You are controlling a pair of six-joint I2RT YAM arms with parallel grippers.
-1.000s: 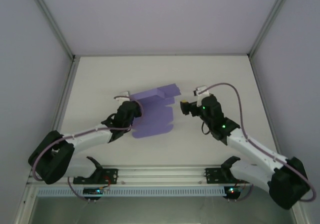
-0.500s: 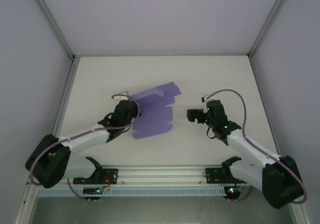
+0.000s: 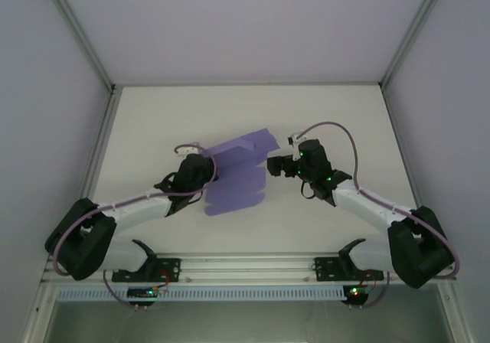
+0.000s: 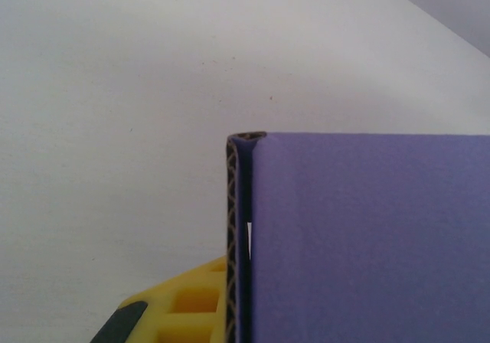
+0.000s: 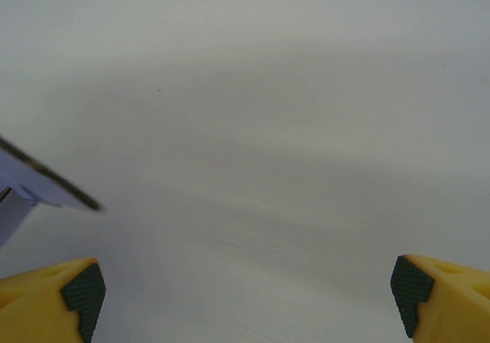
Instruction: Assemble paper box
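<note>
Counter: a white, flat counter (image 3: 153, 121) is seen from above, enclosed by pale panels on three sides.
Paper box: a thin lilac-purple paper box blank (image 3: 236, 176) is placed in the middle of the top view, between the two arms. A lighter strip with a stepped outline is seen along its upper edge. The blank does not lie fully flat on the counter.
Left arm: the white-and-black left arm (image 3: 138, 205) is stretched from the lower left of the top view to the blank's left edge.
Left fingers: the yellow plastic left fingers (image 4: 184, 312) are clamped on the blank's left edge. In the left wrist view the purple card is spread across the lower right, with a dark cross-hatched strip pressed along its left border.
Right arm: the white-and-black right arm (image 3: 367, 205) is stretched from the lower right toward the blank's right edge.
Right fingers: the yellow right fingers (image 5: 57, 301), tipped with dark pads, are held wide apart in the lower corners of the right wrist view, and bare counter is seen between them. A corner of the card is caught at the left border, above the left-hand finger. In the top view they are placed just beside the blank's right edge, and contact cannot be told.
</note>
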